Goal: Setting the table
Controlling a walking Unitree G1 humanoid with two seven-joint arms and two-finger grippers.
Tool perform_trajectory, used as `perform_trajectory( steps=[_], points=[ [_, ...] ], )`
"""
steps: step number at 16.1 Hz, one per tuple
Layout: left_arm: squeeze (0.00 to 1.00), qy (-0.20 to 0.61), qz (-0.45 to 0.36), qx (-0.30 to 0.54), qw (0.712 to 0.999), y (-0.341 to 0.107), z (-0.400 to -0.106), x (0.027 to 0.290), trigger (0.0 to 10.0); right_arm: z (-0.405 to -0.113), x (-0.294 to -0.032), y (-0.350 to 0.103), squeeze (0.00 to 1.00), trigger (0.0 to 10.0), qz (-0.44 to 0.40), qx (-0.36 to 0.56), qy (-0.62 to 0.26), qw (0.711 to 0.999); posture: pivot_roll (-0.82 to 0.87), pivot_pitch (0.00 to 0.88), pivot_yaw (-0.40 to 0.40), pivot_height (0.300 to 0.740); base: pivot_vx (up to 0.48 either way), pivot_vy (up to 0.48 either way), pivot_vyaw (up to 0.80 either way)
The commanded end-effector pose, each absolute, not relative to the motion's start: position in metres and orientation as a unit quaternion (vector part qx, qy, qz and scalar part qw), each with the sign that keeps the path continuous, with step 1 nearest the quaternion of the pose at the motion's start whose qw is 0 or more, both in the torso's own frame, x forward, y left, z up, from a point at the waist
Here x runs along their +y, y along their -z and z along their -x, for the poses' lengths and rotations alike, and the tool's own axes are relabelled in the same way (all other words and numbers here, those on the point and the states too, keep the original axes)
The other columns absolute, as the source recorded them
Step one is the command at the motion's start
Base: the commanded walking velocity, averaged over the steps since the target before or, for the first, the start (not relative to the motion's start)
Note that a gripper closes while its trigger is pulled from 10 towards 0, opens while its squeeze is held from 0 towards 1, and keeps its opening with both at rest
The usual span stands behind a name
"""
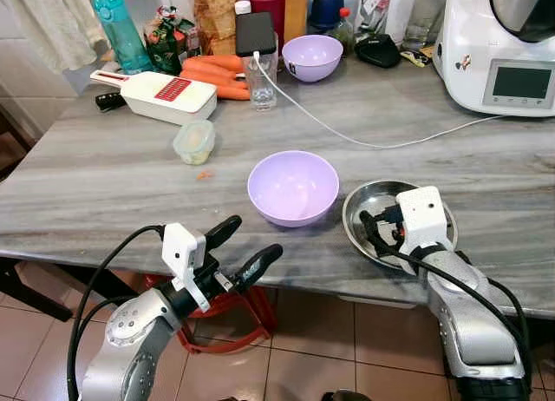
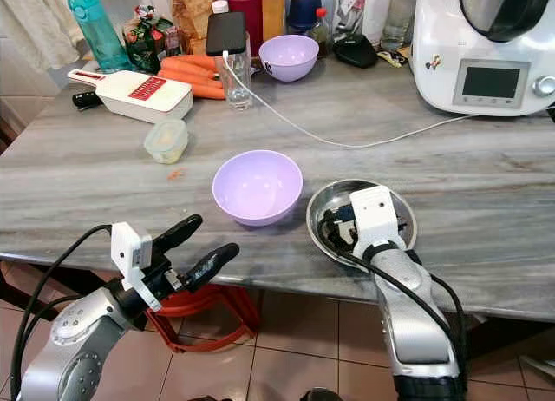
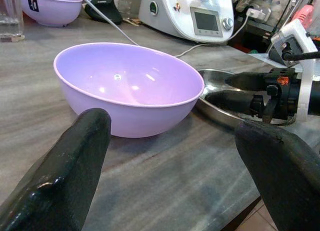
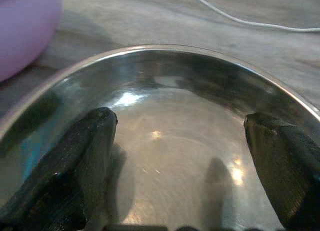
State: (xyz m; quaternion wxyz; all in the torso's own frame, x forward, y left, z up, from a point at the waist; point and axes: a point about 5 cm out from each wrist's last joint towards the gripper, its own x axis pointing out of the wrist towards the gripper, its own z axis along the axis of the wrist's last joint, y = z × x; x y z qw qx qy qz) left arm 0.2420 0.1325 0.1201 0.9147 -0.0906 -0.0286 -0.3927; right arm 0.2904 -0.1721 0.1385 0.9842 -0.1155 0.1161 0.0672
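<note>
Your right gripper [image 4: 180, 156] hangs spread wide inside the steel plate [image 1: 360, 201] at the table's [image 1: 104, 184] near edge. The lilac bowl [image 1: 293, 187] sits just beside the plate, directly ahead of your left gripper [image 1: 245, 249], also wide.

a grey marble-patterned table [image 1: 104, 184] carries a lilac bowl [image 1: 293, 187] near its front edge, a steel plate [image 1: 364, 206] just right of it, a small lidded tub [image 1: 194, 141] further left, and a white slicer [image 1: 160, 95], carrots [image 1: 217, 74], second lilac bowl [image 1: 312, 56] and white kitchen machine [image 1: 499, 49] along the far side.
</note>
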Motion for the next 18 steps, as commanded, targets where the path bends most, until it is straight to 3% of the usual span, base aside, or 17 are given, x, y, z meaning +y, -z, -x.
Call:
perform_trajectory(
  steps=[1, 18],
  points=[
    [0.00, 0.394, 0.088, -0.019, 0.915, -0.117, -0.241, 0.134, 10.0, -0.291, -0.167, -0.135, 0.00, 10.0, 0.097, 0.132, -0.084, 0.983, -0.09, 0.116, 0.073, 0.740, 0.000, 0.000, 0.00],
    [0.00, 0.393, 0.091, -0.017, 0.915, -0.116, -0.241, 0.131, 10.0, -0.314, -0.141, -0.138, 0.00, 10.0, 0.063, 0.115, -0.127, 0.983, -0.08, 0.126, 0.073, 0.740, 0.000, 0.000, 0.00]
  ],
)
